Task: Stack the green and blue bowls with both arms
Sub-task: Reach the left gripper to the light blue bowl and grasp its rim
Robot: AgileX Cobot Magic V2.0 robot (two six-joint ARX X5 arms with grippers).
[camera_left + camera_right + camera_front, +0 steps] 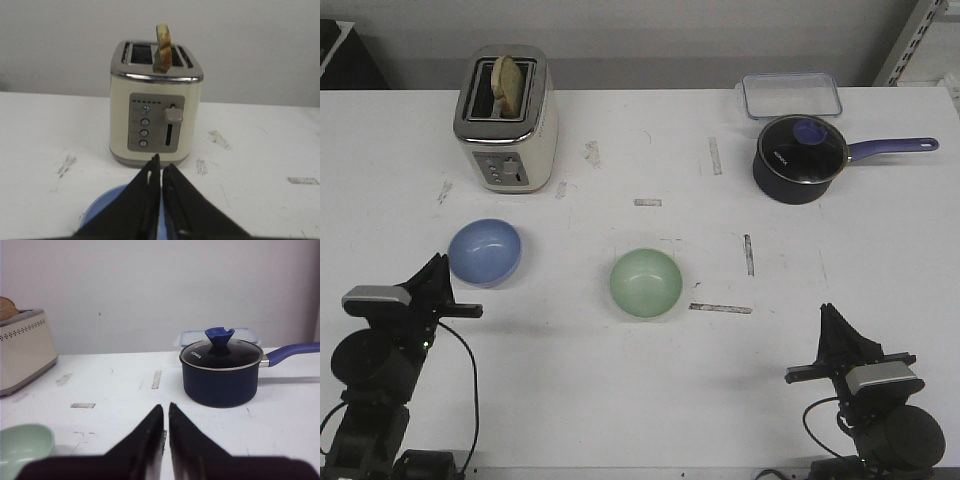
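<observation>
The periwinkle blue bowl [485, 251] sits upright on the white table at the left; the mint green bowl [646, 282] sits apart from it near the middle. My left gripper [442, 264] is shut and empty, just short of the blue bowl, whose rim shows under the fingers in the left wrist view [102, 207]. My right gripper [826, 313] is shut and empty near the front right, well away from both bowls. The green bowl's edge shows in the right wrist view [24, 445].
A cream toaster [506, 118] holding a bread slice stands behind the blue bowl. A dark blue saucepan [802, 157] with a glass lid and a clear lidded container [791, 95] stand at the back right. Tape marks dot the table.
</observation>
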